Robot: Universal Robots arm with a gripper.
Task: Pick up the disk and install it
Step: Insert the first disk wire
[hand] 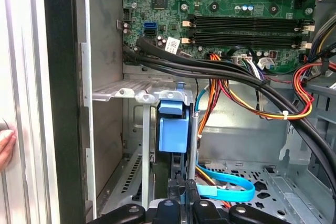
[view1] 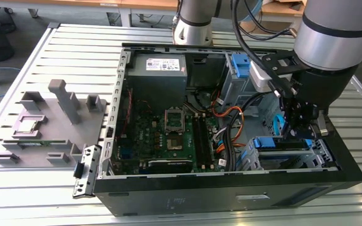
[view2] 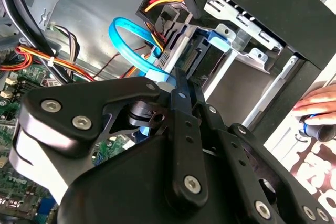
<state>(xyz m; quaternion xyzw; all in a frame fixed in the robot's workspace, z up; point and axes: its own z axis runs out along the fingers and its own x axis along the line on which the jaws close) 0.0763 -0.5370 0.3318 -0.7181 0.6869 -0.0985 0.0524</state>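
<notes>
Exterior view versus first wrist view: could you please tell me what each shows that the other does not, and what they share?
The exterior view adds the grey fixture tray with the processor chip, the power supply and the arm's base. The first wrist view adds a person's fingertips outside the case. Both show the motherboard, its memory slots, orange and yellow wires, and the disk, blue-bracketed, in the drive cage, with the gripper at it.

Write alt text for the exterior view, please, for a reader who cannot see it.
A robot arm reaches down into an open computer case, its end effector at the blue-bracketed disk in the drive cage at the exterior view's right. A grey parts fixture lies beside the case on the slatted metal table.
</notes>
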